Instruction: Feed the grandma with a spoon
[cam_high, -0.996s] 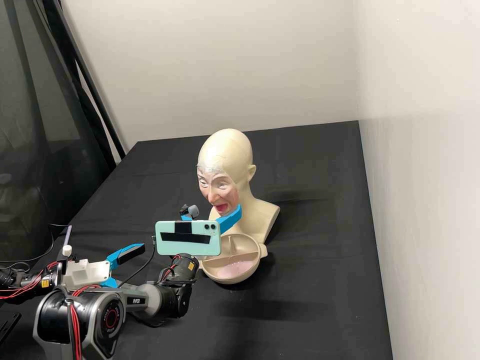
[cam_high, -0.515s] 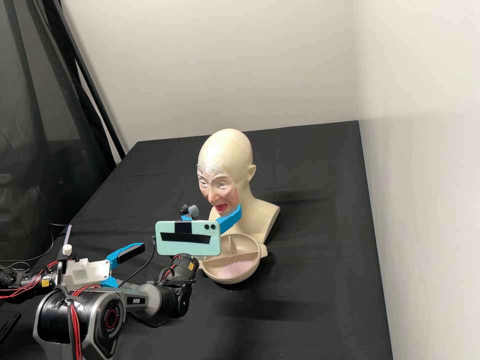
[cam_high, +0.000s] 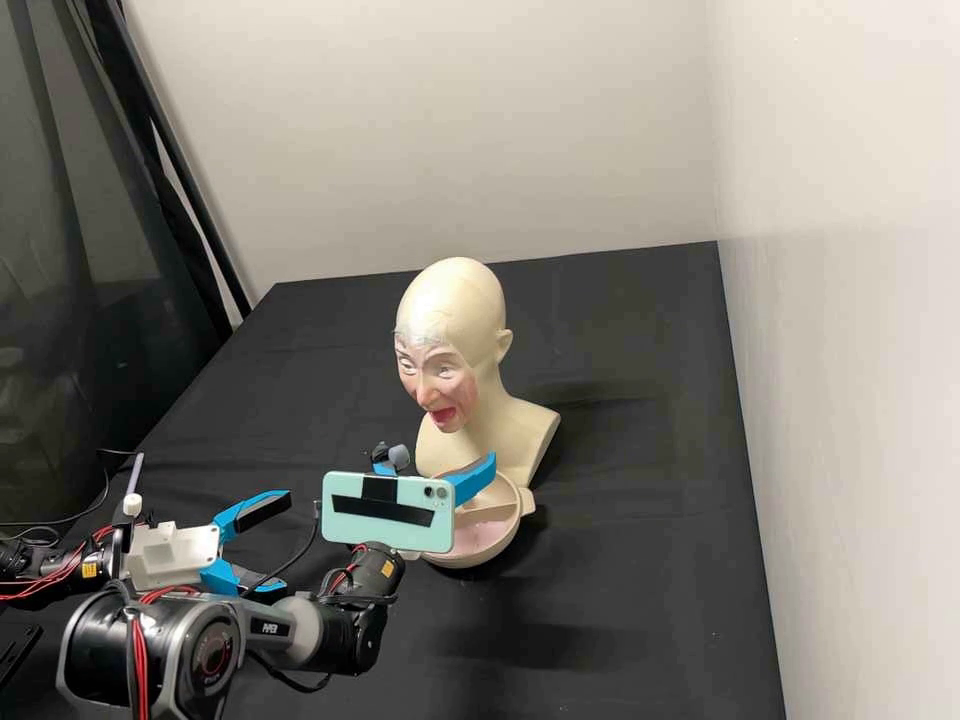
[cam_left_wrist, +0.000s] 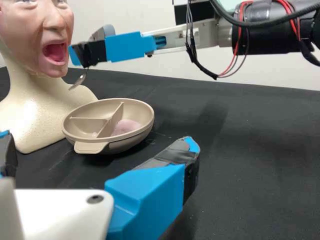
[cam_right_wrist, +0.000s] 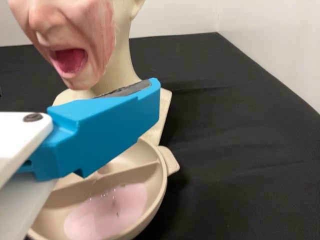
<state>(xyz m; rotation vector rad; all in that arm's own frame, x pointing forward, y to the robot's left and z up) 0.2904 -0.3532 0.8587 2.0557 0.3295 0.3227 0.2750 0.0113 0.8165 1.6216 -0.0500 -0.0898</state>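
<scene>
The grandma head (cam_high: 455, 345) stands mid-bench with its mouth (cam_left_wrist: 56, 51) wide open. In front of its chest sits a tan divided bowl (cam_high: 505, 520) with pink food (cam_right_wrist: 102, 215) in one section. My right gripper (cam_high: 480, 470) hangs over the bowl's far rim, below the chin, shut on a small metal spoon (cam_left_wrist: 77, 81) that dangles bowl-down beneath its pads. Its blue finger (cam_right_wrist: 100, 127) crosses the right wrist view under the mouth. My left gripper (cam_high: 268, 542) rests open low at the bench's front left, nothing between its fingers (cam_left_wrist: 160, 185).
A mint phone-like block (cam_high: 390, 512) rides on the right wrist and hides part of the bowl. Cables (cam_high: 50, 575) lie at the front left. A dark panel (cam_high: 90, 250) bounds the left side and a white wall (cam_high: 850, 400) the right.
My right gripper has dropped with the spoon from the head's chin to just over the bowl, tilting slightly. The left arm has barely shifted.
</scene>
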